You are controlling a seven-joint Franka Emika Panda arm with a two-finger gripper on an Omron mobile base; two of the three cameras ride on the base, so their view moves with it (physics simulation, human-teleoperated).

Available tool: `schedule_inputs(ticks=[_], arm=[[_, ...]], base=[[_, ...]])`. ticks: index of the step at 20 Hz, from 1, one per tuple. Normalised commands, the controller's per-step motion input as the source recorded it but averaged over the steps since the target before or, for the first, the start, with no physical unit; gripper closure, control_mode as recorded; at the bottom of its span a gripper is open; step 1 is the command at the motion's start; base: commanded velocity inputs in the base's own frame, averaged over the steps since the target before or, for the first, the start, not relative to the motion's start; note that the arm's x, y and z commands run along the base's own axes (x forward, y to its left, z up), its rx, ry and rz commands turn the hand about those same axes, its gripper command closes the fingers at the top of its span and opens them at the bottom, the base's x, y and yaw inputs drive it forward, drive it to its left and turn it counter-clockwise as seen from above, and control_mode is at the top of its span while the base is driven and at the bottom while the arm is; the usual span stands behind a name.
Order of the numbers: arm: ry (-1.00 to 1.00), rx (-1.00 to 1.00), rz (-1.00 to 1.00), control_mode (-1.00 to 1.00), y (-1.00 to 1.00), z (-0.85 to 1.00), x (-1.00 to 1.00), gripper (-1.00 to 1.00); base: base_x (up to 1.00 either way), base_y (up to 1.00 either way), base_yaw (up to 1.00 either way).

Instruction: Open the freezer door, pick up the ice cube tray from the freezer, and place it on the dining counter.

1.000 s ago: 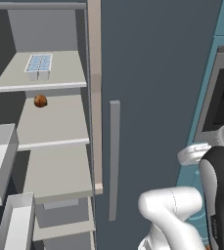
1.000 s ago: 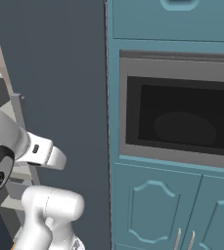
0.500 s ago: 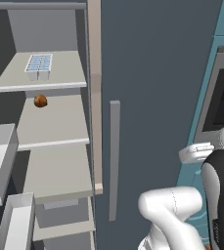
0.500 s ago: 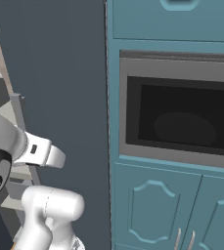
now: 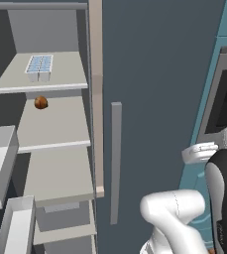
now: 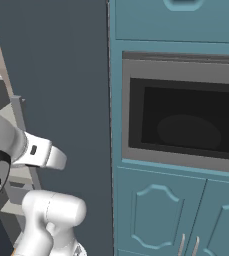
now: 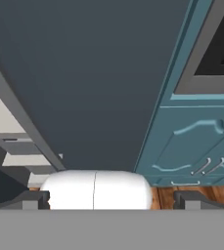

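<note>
Teal cabinets back your view; your fingers (image 7: 35, 199) stand spread wide and empty before the plain dark door (image 7: 94, 78). Beyond it, the ice cube tray (image 5: 39, 66) lies on the freezer's top shelf (image 5: 16, 82), above a brown ball (image 5: 41, 102).

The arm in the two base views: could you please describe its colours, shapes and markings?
The arm is made of rounded, glossy white links with dark joints. In the right base view, one black joint cap carries a small white mark, and a white link bears a small dark rectangle.
</note>
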Motion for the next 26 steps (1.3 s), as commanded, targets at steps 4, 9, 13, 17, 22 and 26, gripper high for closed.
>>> schedule_inputs(ticks=[4, 9, 13, 17, 22, 26], arm=[[0.00, 0.00, 0.00, 1.00, 0.00, 0.00, -0.01, -1.00], [0.00, 0.00, 0.00, 1.00, 0.00, 0.00, 0.00, -1.00], [0.00, 0.00, 0.00, 1.00, 0.00, 0.00, 0.00, -1.00], [0.00, 0.00, 0.00, 1.00, 0.00, 0.00, 0.00, -1.00], [0.00, 0.00, 0.00, 1.00, 0.00, 0.00, 0.00, -1.00], [0.00, 0.00, 0.00, 1.00, 0.00, 0.00, 0.00, -1.00]], base=[[-0.14, 0.00, 0.00], [-0.38, 0.11, 0.00], [-0.41, 0.36, 0.00], [-0.27, 0.47, 0.01], [-0.07, 0.60, 0.11], [-0.01, 0.69, 0.17]])
